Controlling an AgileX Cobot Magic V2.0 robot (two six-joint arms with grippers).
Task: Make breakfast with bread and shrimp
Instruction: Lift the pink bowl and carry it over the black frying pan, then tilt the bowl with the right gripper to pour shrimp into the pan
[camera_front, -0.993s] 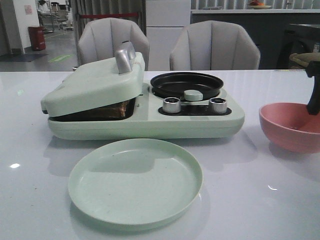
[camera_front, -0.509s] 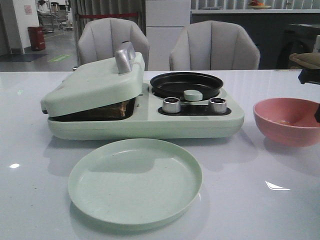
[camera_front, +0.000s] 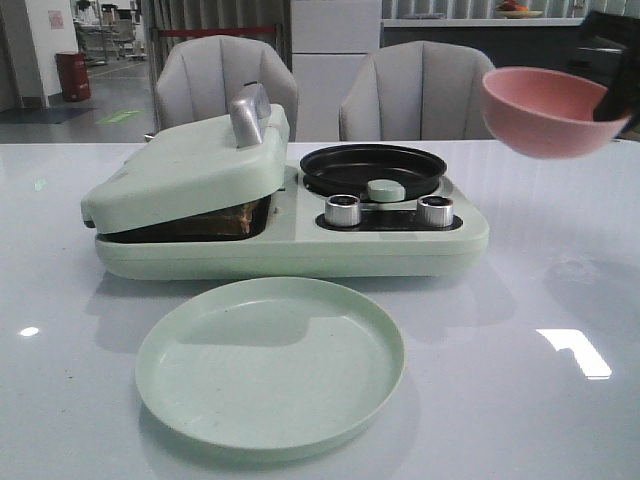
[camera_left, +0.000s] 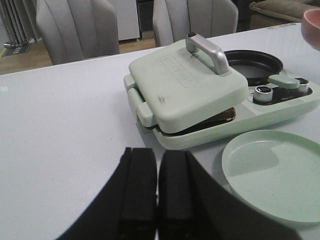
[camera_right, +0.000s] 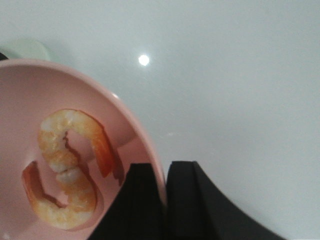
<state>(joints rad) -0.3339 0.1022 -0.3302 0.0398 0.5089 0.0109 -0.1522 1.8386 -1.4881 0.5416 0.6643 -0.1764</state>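
embossed lettering on the breakfast maker lid (camera_left: 185, 75) is too faint to read.

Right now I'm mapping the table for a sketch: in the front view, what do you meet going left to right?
Hinged lid over the bread → left silver knob → right silver knob → pink bowl, held up off the table.

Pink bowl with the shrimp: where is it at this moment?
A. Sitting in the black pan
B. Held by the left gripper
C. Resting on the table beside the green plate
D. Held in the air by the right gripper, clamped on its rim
D. The pink bowl hangs above the table in the front view, and the right gripper pinches its rim, with two shrimp inside.
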